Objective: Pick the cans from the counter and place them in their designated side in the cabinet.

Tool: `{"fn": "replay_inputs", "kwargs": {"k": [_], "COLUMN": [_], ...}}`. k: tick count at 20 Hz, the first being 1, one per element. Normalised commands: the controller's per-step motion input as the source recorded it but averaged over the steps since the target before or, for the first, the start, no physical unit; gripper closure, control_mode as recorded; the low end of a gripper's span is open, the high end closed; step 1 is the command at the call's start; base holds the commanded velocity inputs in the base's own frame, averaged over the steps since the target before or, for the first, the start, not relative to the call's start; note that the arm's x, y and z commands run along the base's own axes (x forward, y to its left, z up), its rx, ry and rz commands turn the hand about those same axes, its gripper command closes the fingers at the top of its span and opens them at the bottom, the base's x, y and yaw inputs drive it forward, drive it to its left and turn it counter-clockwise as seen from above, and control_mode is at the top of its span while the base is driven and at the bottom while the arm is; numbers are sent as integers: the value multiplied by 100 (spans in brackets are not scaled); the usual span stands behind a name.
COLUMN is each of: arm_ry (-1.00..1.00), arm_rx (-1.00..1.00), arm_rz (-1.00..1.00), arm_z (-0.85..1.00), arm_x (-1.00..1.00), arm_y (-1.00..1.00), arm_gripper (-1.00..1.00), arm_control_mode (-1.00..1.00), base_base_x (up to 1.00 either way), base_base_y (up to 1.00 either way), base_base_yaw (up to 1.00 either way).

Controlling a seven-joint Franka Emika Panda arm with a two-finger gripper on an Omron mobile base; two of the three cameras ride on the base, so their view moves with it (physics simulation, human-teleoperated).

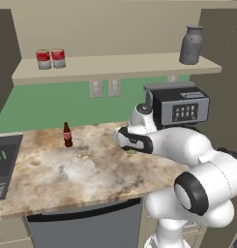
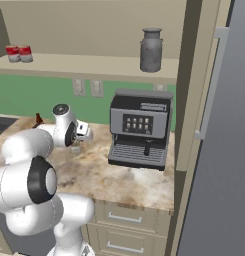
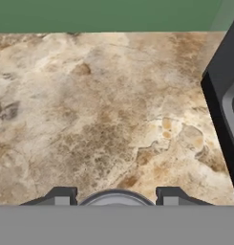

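2 red-and-white cans (image 1: 51, 58), beige-brown marbled counter (image 1: 81, 169), green wall (image 1: 47, 104).

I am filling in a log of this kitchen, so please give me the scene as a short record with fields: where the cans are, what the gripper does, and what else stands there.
cans on shelf: two red-and-white cans, side by side at the left end of the cabinet shelf
gripper: gripper low over the counter, closed on a silver-rimmed can between its fingertips
counter items: brown bottle upright toward the back; coffee machine at the right
shelf, right end: grey metal jug
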Motion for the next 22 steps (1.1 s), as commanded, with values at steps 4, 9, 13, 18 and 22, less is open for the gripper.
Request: {"fn": "replay_inputs", "kwargs": {"k": [4,9,13,18,22], "arm_ry": [-3,-6,-6,-5,-4], "arm_rx": [0,0,0,0,0], "arm_rz": [0,0,1,1,1], "arm_z": [60,56,42,38,43], "arm_x": [-1,-12,-30,-41,-37], "arm_y": [0,0,3,2,1], "arm_gripper": [100,100,100,100,100], "arm_control_mode": [-100,-100,-100,-100,-100], "base_base_x": [0,0,0,0,0], "base_base_y": [0,0,0,0,0], "base_base_yaw": [0,0,0,0,0]}}
